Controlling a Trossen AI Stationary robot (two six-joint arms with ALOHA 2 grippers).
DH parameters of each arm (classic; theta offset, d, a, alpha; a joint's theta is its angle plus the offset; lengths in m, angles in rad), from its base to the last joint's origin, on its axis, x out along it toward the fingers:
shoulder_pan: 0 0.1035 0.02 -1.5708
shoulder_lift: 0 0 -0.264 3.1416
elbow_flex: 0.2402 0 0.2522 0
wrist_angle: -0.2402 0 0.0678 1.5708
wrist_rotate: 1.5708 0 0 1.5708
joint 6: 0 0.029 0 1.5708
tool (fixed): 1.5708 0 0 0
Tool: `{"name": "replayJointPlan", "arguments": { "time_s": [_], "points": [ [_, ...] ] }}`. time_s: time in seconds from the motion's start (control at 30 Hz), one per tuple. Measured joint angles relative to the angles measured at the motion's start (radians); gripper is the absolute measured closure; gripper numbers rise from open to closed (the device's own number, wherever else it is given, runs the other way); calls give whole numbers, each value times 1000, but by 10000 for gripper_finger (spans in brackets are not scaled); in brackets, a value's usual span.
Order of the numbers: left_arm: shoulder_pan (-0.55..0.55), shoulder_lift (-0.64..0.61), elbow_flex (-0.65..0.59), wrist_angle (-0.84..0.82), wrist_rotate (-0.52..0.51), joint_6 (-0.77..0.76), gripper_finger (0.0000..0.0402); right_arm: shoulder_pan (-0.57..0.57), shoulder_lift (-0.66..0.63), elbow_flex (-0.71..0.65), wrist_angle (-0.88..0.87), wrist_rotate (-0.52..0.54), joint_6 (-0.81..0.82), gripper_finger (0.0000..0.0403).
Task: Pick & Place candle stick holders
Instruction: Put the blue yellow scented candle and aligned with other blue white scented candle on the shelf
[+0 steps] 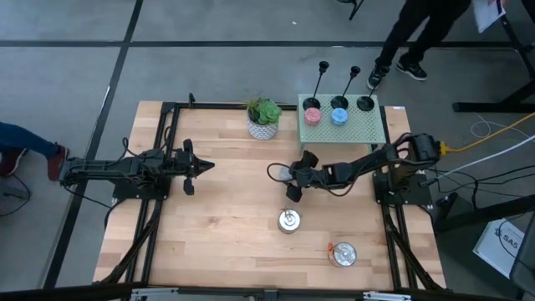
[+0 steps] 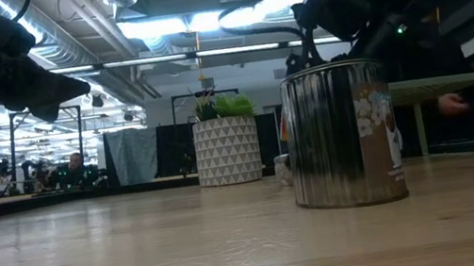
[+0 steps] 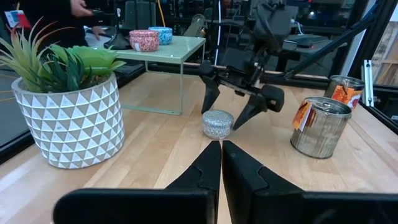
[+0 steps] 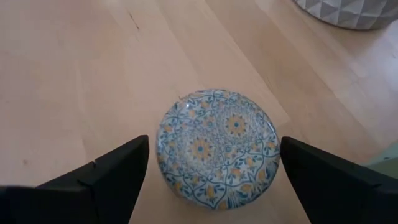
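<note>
Right gripper (image 1: 294,178) hangs wide open around a small patterned candle (image 4: 216,148), gripping nothing. Left gripper (image 1: 197,167) sits closed and empty. Candle stick holders (image 1: 318,90) stand on the green shelf (image 1: 368,130).

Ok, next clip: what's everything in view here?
candle stick holders: three, black, on the shelf
shelf: one, pale green, table's far right
small candles: two, pink and blue, on the shelf
patterned candle: one, blue-yellow, mid-table
silver tins: two, table's near side
potted plant: one, green, beside the shelf
person: dark legs, beyond the table
left gripper: fingers shut, table's left
right gripper: fingers open, straddling the patterned candle
</note>
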Motion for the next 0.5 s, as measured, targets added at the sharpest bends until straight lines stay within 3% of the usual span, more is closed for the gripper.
{"name": "replayJointPlan", "arguments": {
  "time_s": [0.5],
  "points": [
    [0,0,0,0,0,0,393,-2,10,0,3,-3,3,39]
  ]
}}
